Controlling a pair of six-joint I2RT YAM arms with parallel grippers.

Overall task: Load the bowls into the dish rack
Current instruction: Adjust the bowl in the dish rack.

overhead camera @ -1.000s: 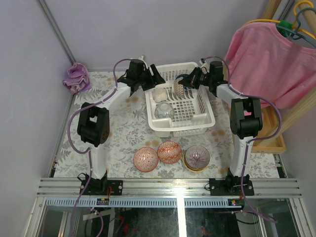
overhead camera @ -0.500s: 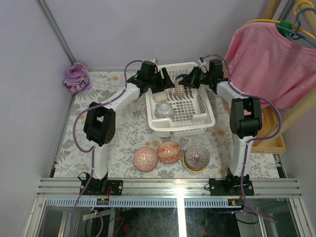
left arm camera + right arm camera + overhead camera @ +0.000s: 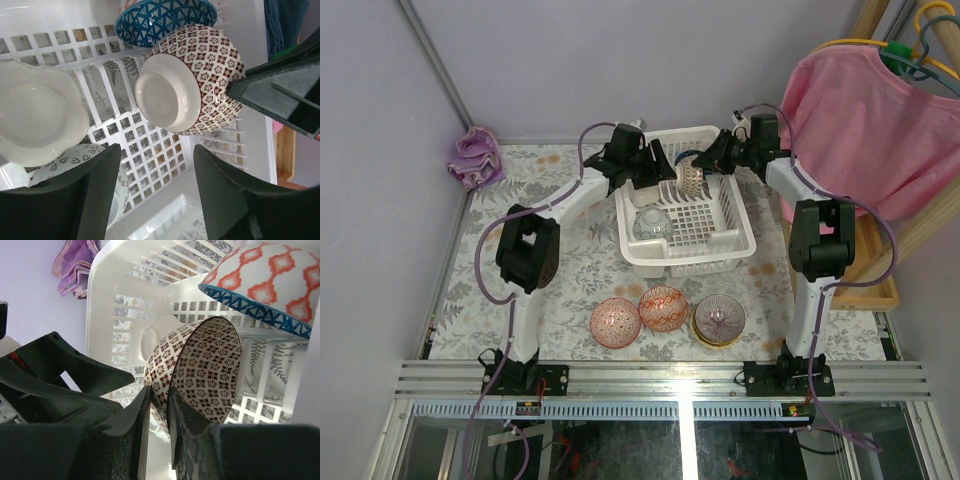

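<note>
The white dish rack (image 3: 686, 262) stands at the back centre of the table. Inside it a brown-patterned bowl (image 3: 205, 365) (image 3: 190, 80) (image 3: 691, 180) stands on edge among the tines, beside an orange-patterned bowl with a blue netted inside (image 3: 270, 280). My right gripper (image 3: 160, 390) (image 3: 708, 163) straddles the brown bowl's rim, one finger inside and one outside; whether they press I cannot tell. My left gripper (image 3: 156, 150) (image 3: 655, 170) hangs open over the rack floor, holding nothing. A white scalloped bowl (image 3: 37, 117) and a leaf-print bowl (image 3: 62, 161) (image 3: 650, 222) also lie in the rack.
Three bowls sit in a row near the front: pink-red (image 3: 616, 319), red patterned (image 3: 663, 308) and tan-yellow with a dark inside (image 3: 719, 318). A purple cloth (image 3: 475, 160) lies at the back left. A pink shirt (image 3: 870, 120) hangs at the right above a wooden tray (image 3: 870, 292).
My left gripper has swung right, from beside the rack's back-left corner to over its inside, now covering the white bowl. The right gripper and brown bowl have shifted slightly right.
</note>
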